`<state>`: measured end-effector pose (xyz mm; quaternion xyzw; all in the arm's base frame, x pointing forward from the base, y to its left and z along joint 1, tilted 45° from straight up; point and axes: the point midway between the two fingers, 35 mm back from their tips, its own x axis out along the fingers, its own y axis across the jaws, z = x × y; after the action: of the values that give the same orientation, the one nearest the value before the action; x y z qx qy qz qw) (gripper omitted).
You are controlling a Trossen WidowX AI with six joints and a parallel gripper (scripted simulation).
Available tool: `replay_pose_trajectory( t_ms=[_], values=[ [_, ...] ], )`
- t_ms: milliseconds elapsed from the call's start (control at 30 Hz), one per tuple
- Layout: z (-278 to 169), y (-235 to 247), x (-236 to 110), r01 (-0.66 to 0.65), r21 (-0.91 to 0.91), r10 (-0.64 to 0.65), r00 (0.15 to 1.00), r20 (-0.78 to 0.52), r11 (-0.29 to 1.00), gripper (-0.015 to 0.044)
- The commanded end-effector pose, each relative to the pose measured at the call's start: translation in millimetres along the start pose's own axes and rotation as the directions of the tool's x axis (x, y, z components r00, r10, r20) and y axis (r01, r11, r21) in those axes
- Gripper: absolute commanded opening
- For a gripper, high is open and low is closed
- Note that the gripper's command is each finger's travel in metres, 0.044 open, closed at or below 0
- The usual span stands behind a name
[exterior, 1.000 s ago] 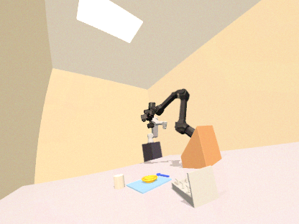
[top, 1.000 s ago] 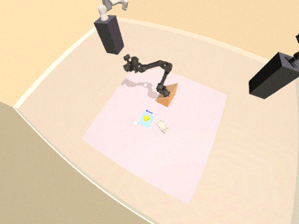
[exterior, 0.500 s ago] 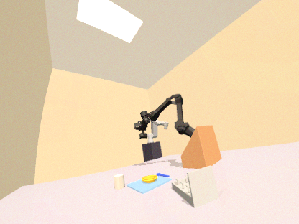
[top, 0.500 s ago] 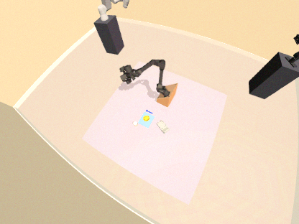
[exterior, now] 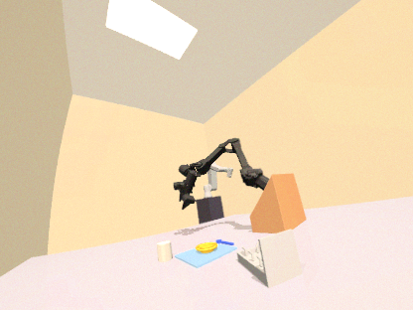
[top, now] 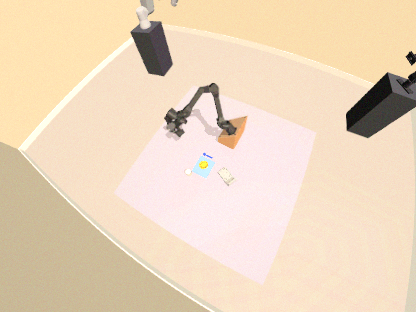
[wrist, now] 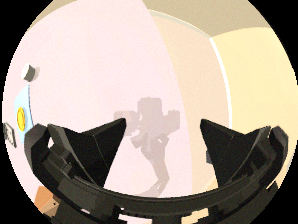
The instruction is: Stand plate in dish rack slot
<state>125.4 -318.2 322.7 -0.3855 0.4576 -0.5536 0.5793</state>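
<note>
A small yellow plate lies flat on a light blue board. The pale dish rack stands beside the board, with a broad panel at one end and short pegs; its slots are too small to make out well. My gripper is open and empty. It hangs above the surface, well off to the side of the plate and rack. The plate and rack show only at the left edge of the wrist view.
A cream cup stands on the other side of the board from the rack. A blue utensil lies by the board. A tall orange block stands at the arm's base.
</note>
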Motion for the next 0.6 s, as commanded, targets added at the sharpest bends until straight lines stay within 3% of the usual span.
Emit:
replay_pose_trajectory(
  t_ms=[0,300,567],
  values=[
    [15.6,32.1,2.4,-0.089,0.001,0.089,0.996,0.014,0.996,0.0400],
    [52.0,145.3,-11.6,-0.362,0.012,0.362,0.932,-0.006,0.932,0.0400],
    [61.3,254.3,-58.6,-0.548,-0.020,0.543,0.832,-0.117,0.836,0.0400]
  ],
)
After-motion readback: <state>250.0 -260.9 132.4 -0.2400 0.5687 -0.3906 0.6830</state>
